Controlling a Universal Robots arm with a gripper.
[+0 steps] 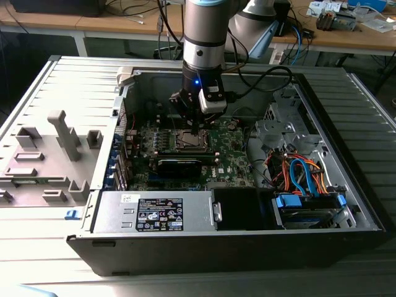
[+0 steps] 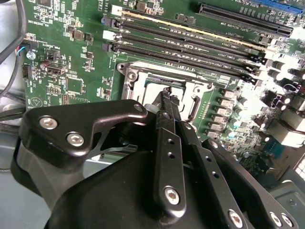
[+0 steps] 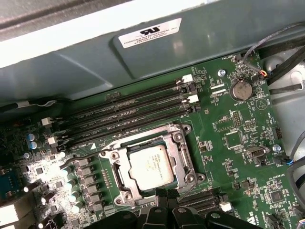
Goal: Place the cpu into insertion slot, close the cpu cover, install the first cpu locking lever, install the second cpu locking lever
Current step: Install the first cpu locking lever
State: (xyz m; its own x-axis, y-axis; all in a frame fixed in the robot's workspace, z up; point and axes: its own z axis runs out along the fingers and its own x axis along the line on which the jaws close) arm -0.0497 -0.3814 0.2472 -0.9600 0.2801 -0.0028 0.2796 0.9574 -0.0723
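A: Which step are we on? We see the cpu (image 3: 151,165) already lying flat in the insertion slot (image 3: 183,149), pale face up, just ahead of the jaws.

B: Agreed, placing looks done. The cpu cover (image 3: 143,141) isn't down over the chip; in the first wrist view we see the chip's whole face bare, with the frame standing at its far edge, so we judge the closing step is in hand.

A: State of the gripper (image 2: 167,94)?

B: The jaws look drawn together to a narrow tip with nothing between them, in the second wrist view, the tip right over the socket's near edge. Touching or not, we can't tell.

A: What does the move call for?

B: We'd say a light push on the thin frame, keeping clear of the chip face and the memory slots (image 3: 128,107) beyond the jaws.

A: Containers?

B: The open computer case (image 1: 346,232) holds the green motherboard (image 1: 232,154), a grey power supply (image 1: 154,213) and a bundle of coloured cables (image 1: 297,173), well off to the side of the jaws.
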